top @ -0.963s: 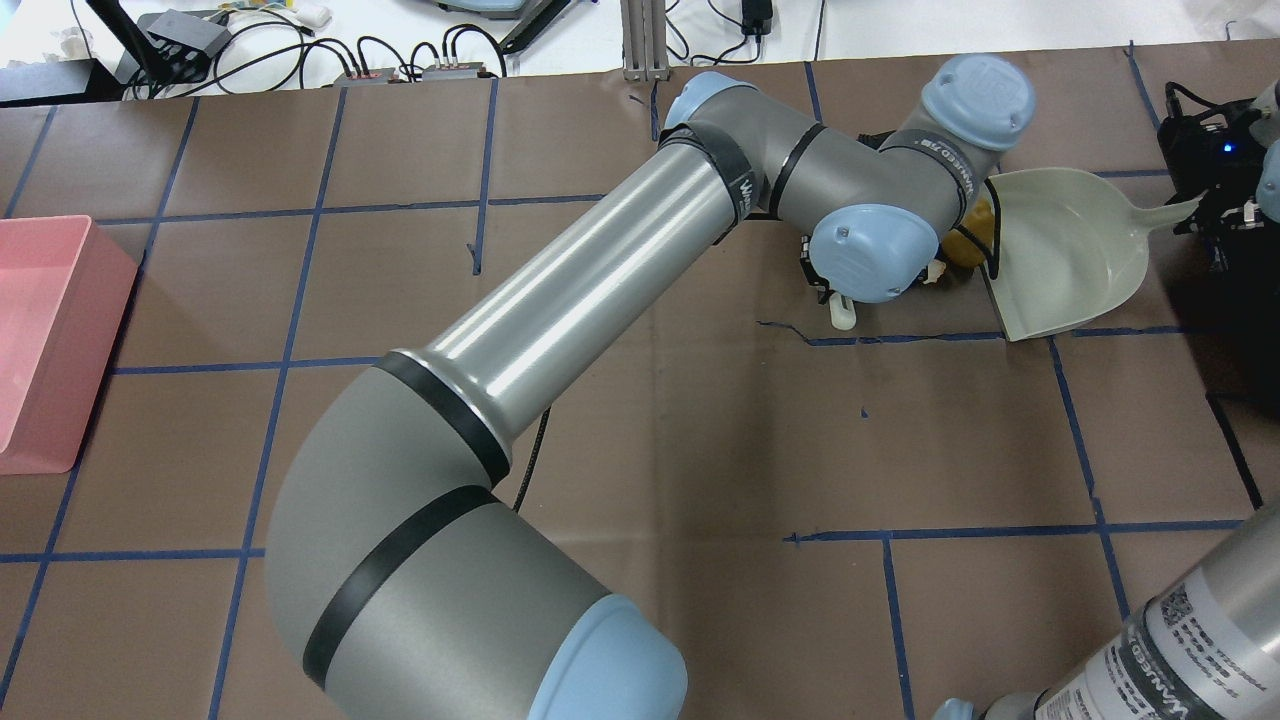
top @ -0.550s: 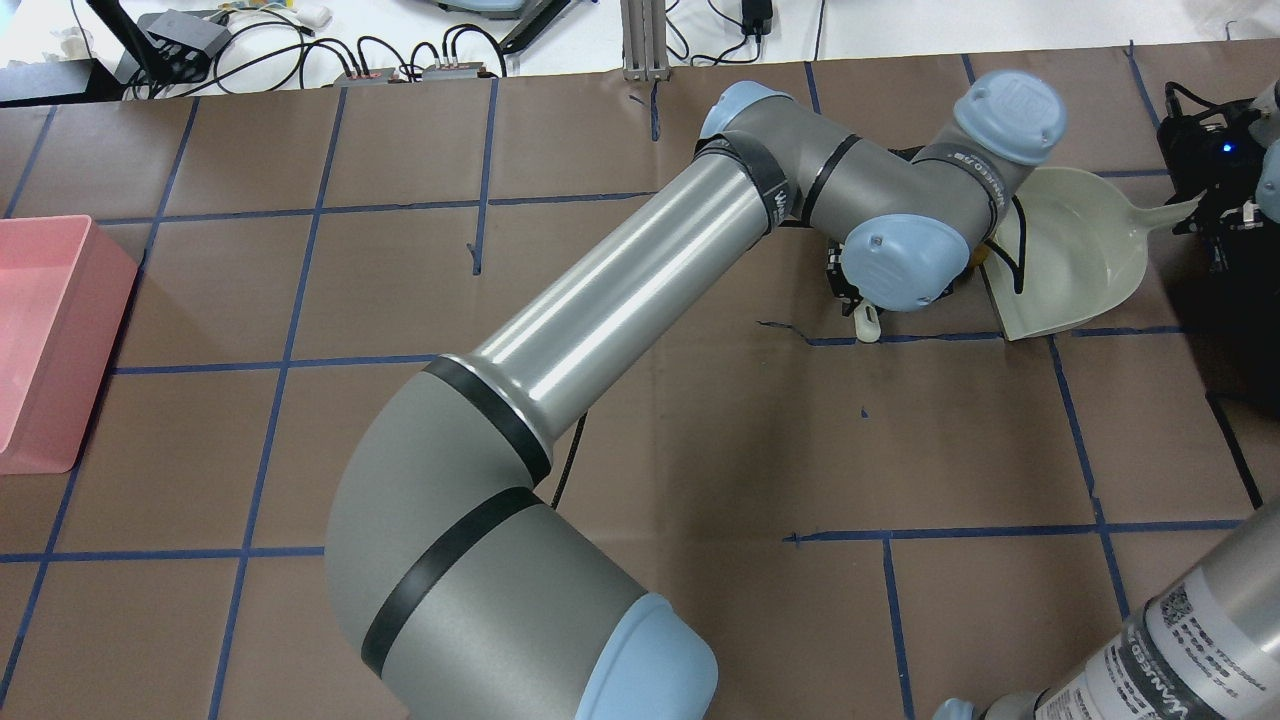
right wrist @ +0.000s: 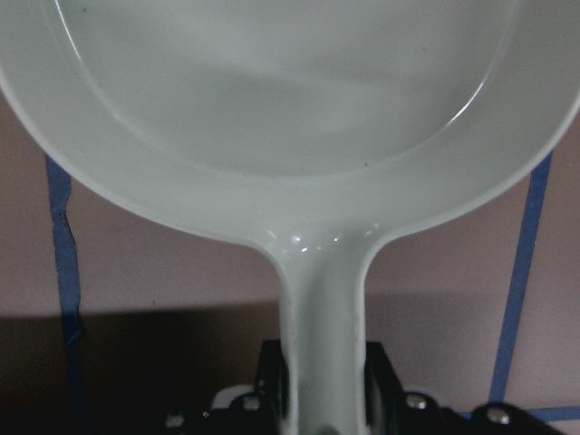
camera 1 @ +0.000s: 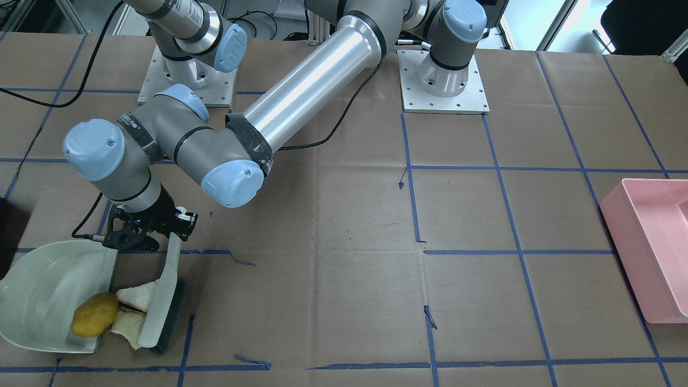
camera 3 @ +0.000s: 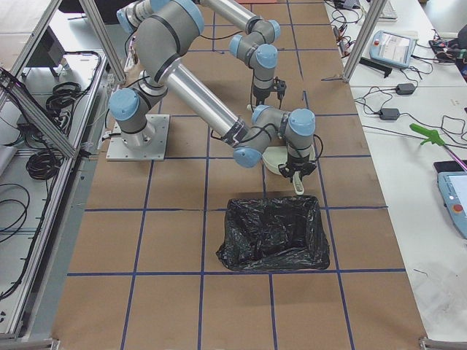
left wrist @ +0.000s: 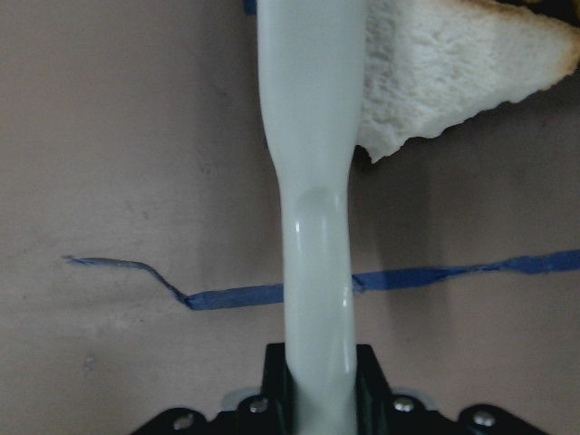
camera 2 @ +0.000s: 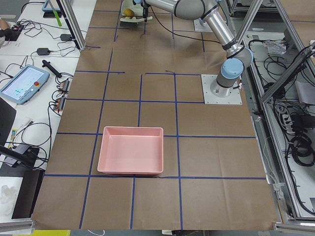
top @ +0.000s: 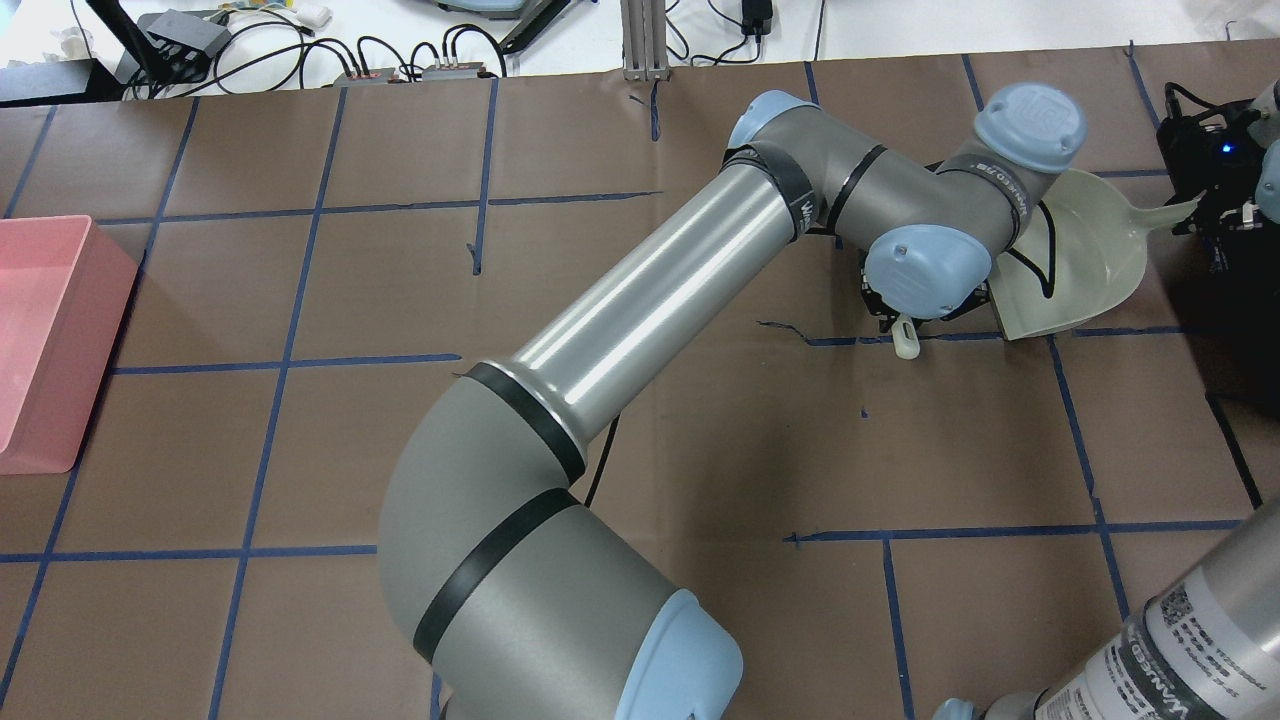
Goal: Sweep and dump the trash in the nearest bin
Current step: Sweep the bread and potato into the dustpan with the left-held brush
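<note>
Two torn bread pieces [camera 1: 134, 296] lay just outside the dustpan's [camera 1: 37, 290] mouth, pressed toward it by the hand brush [camera 1: 161, 309]. The potato [camera 1: 95, 314] sat on the dustpan's lip. The left gripper [camera 1: 177, 221] was clamped on the brush handle and the right gripper [right wrist: 326, 376] on the dustpan handle. Likely risks: the bread could jam under the dustpan's edge or slip past the brush's end. The round potato could roll back out if the dustpan tipped forward when lifted.
</note>
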Controlling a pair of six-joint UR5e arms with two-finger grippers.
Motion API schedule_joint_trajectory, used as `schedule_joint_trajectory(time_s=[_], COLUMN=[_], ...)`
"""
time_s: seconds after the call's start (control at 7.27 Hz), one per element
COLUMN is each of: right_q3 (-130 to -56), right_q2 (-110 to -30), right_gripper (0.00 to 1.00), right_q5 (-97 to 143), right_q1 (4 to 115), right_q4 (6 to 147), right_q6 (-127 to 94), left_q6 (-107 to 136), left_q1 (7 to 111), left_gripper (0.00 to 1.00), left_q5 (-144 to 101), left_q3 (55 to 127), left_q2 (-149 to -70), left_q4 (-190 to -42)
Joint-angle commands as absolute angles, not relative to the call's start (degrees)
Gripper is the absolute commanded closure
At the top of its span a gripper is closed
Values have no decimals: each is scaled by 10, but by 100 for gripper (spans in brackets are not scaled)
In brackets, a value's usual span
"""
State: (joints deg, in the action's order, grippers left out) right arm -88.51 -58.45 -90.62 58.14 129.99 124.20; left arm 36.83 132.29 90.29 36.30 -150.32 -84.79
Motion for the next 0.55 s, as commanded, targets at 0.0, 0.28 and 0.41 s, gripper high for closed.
schedule_joint_trajectory(time_s=[0.0,0.28,0.41], right_q3=[-885,-885,-885], right_q2=[-584,-584,-584], right_gripper=[100,100,100], right_q5=[-906,-906,-906], right_q1=[582,581,581], right_q4=[1300,1300,1300], right_q6=[1242,1242,1242], left_q6=[409,458,461], left_q1=[1331,1352,1360], left_gripper=[100,100,100], left_q5=[843,786,765], left_q3=[269,223,208], left_q2=[-1553,-1571,-1581], left_q4=[-862,-863,-854])
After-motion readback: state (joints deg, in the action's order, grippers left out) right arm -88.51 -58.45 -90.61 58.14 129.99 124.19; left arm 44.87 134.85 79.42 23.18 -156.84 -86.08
